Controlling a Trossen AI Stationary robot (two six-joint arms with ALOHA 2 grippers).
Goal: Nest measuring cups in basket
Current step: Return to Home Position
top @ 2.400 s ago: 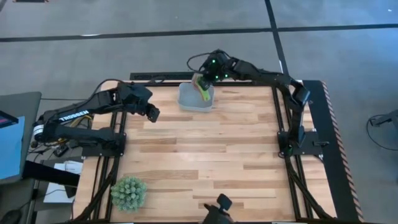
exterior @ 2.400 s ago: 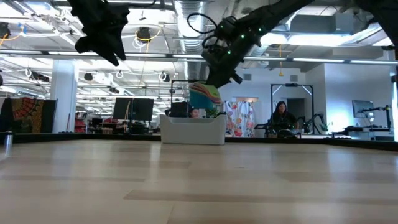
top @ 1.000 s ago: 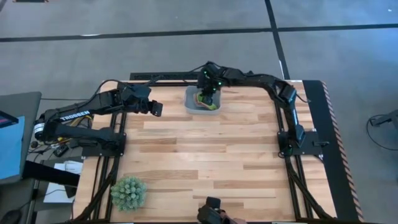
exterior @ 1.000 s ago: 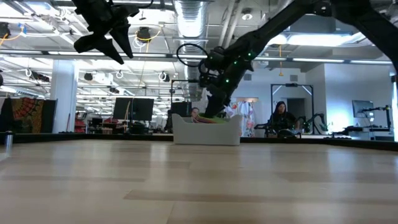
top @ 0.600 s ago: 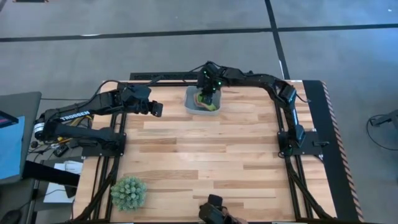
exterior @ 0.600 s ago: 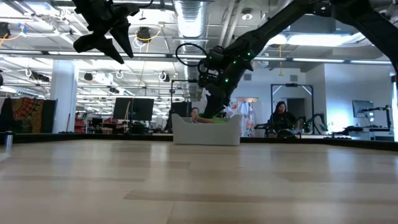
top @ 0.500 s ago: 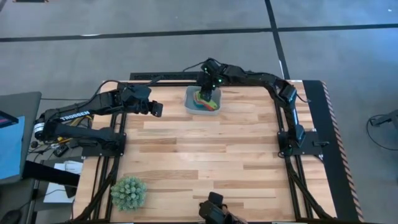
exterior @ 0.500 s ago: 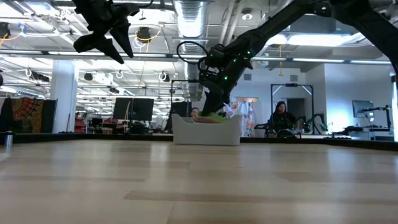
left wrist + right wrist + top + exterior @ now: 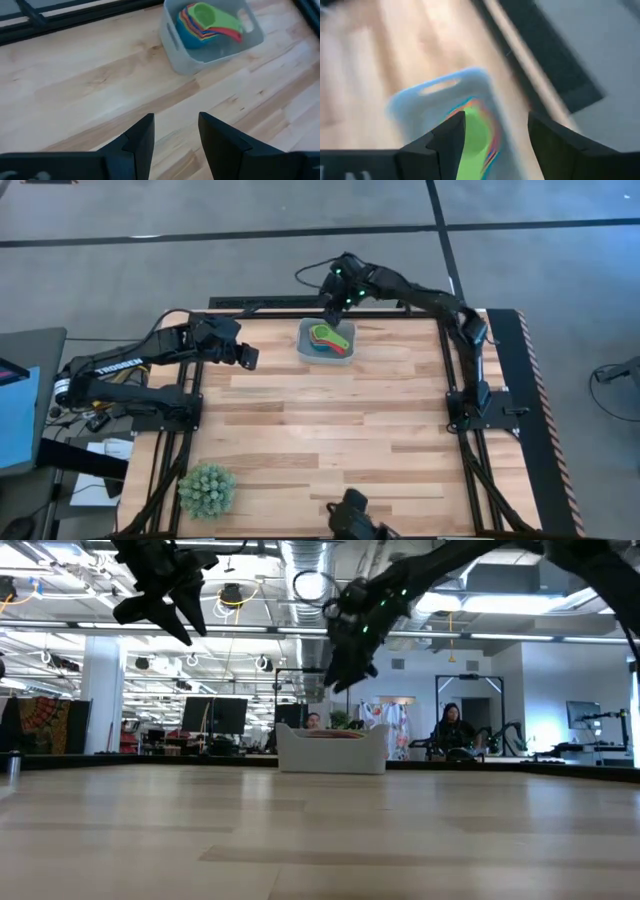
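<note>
Half a second ago the right gripper (image 9: 335, 302) was down inside the basket (image 9: 303, 351), covering the cups (image 9: 328, 338). Now it has lifted clear and pulled back to the top centre of the high view, just past the table's (image 9: 330, 440) far edge. Its fingers are spread wide with nothing between them. The basket has not moved in the last second and sits at the table's upper middle. The cups lie nested inside it, green on top, with handles fanned toward the frame's right. The left gripper (image 9: 248, 358) hangs where it was, at the upper left above the wood. It is parted and empty, well apart from the basket. The plant (image 9: 207, 489) at the lower left is unchanged.

In the low view the basket wall hides the cups except for a thin reddish sliver over the rim. From above and from the left wrist only the green cup shows whole. Below it only coloured edges appear (coral, yellow, blue), so not every cup can be counted. The right wrist view is smeared; the cups there read as a green patch with coloured fringes.
</note>
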